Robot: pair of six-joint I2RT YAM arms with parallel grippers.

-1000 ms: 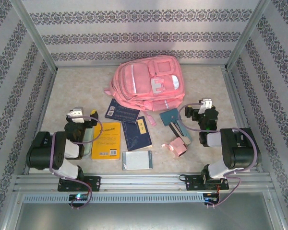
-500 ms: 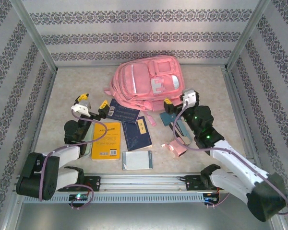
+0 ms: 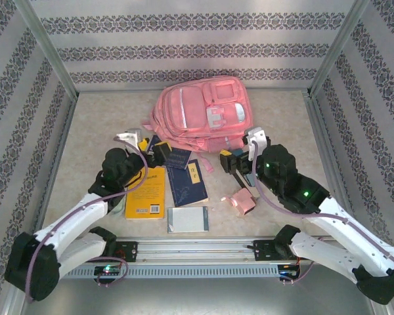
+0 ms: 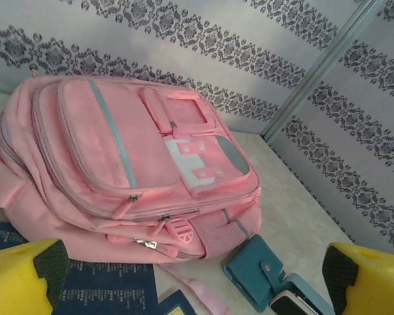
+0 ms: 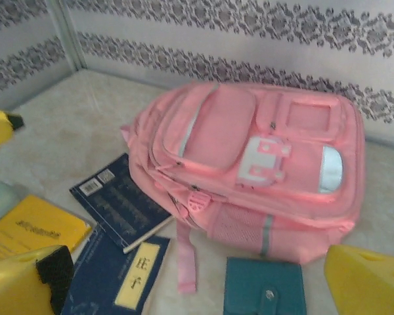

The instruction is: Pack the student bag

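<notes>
Top view, student bag (image 3: 203, 118): it lies flat on the desk (image 3: 98, 118), front pockets up, close to the back wall.
Top view, left pincer (image 3: 152, 147): wide, holding nothing, just before the bag's near left corner, above a dark blue book (image 3: 176, 158).
Top view, right pincer (image 3: 238, 152): wide, holding nothing, just before the bag's near right corner, over a teal wallet (image 3: 235, 162).
Top view, other things: a yellow book (image 3: 146, 192) and a small pink pouch (image 3: 241, 202) lie nearer than the bag, apart from it.
Left wrist view, left pincer (image 4: 194, 279): the yellow fingers (image 4: 20, 279) stand far apart with nothing between them.
Left wrist view, student bag (image 4: 131, 151): just beyond the fingers; the teal wallet (image 4: 256, 269) lies just beside its near edge.
Right wrist view, right pincer (image 5: 197, 282): wide, nothing held.
Right wrist view, student bag (image 5: 249, 151): beyond the fingers; the dark blue book (image 5: 118, 197) touches its near left edge, and the teal wallet (image 5: 262, 289) lies just before it.
</notes>
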